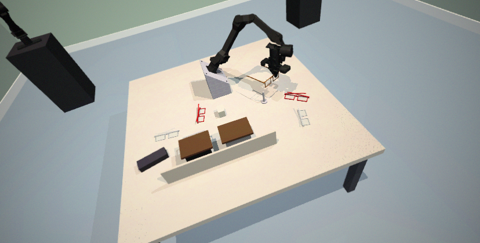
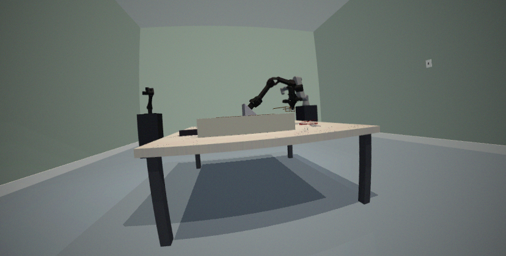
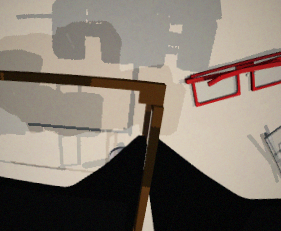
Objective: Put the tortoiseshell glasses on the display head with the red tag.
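Tortoiseshell glasses (image 1: 255, 79) (image 2: 279, 108) (image 3: 121, 82) up in the air, clear of the table (image 1: 312, 153) (image 2: 255, 143), and here's the grip; the gripper (image 1: 275, 75) (image 2: 292, 108) (image 3: 145, 143) is clamped on the frame, a slim brown bar pinched between its dark fingertips, the tool pointing down; from that corner a long brown piece runs off across the wrist view, so these glasses are in hand and not on any head!

Just below, a little post on a round foot (image 1: 264, 102) stands upright; a bit farther out, a folded red pair (image 1: 295, 93) (image 2: 308, 123) (image 3: 236, 66) lies on the table, and near it a clear pair (image 1: 305, 118) (image 3: 275, 149).

Back towards the arm's sloped mount (image 1: 218, 86) (image 2: 244, 109), and past it, a second red pair (image 1: 197, 113) lies near a small pale block (image 1: 220, 113); then come two brown boards, one (image 1: 195, 144) beside the other (image 1: 235, 129), raised over shapes mostly hidden beneath, so neither head nor the red tag can be made out; a long pale panel (image 1: 220, 157) (image 2: 245, 125) stands on edge alongside, with a dark block (image 1: 152, 159) (image 2: 187, 132) near its end and another clear pair (image 1: 167, 134) close by.
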